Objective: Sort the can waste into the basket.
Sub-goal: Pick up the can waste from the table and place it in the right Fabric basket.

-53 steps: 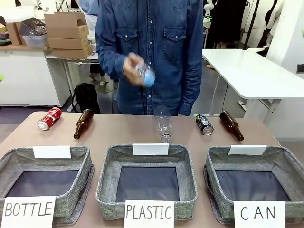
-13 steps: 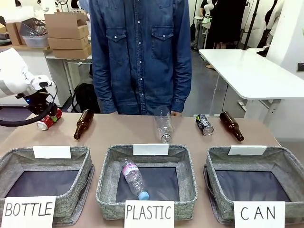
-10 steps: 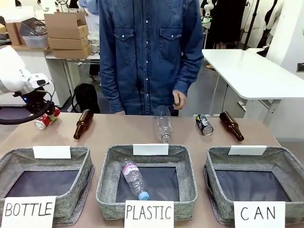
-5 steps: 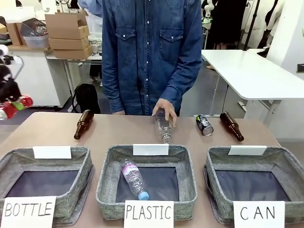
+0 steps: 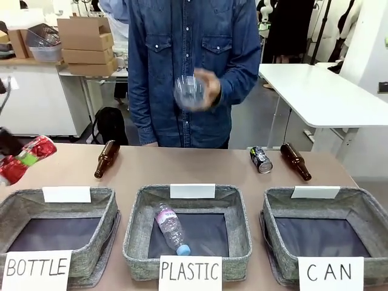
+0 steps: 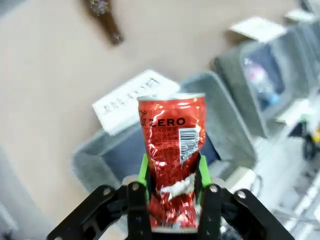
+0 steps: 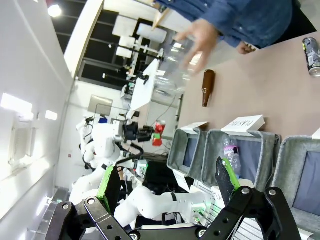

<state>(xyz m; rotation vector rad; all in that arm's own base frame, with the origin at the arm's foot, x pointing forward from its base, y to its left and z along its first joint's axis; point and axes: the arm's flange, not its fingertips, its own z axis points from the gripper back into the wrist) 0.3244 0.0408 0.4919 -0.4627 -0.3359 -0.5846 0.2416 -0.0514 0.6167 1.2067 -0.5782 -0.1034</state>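
Left wrist view: the left claw [image 6: 172, 172] is pinching the dented red can [image 6: 172, 135] between its green pads. It is gripping the can at its crushed lower part, and the can's top is pointing away from the camera. Below the can the BOTTLE basket [image 6: 92, 160] is sitting with a white card [image 6: 135, 100] on its rim. Next to it the PLASTIC basket [image 6: 235, 90] is holding a clear bottle with a blue cap [image 6: 260, 80]. Farther off a brown bottle [image 6: 102, 15] is lying on the desk [image 6: 50, 75].

In the front view the left claw is hanging at the picture's left edge. It is carrying the red can tilted in the air over the desk's left end, near the far corner of the BOTTLE basket. That is well apart from the CAN basket [image 5: 364, 209], which is standing at the right end of the row with its dark bottom showing. The black can [image 5: 260, 159] is lying on its side on the desk beyond the CAN basket, near a second brown bottle [image 5: 295, 160].

In the right wrist view the right claw [image 7: 165, 175] is standing wide open and gripping nothing.

Across the desk a person's hand [image 5: 209, 85] is holding a clear plastic bottle [image 5: 189, 92] at chest height.
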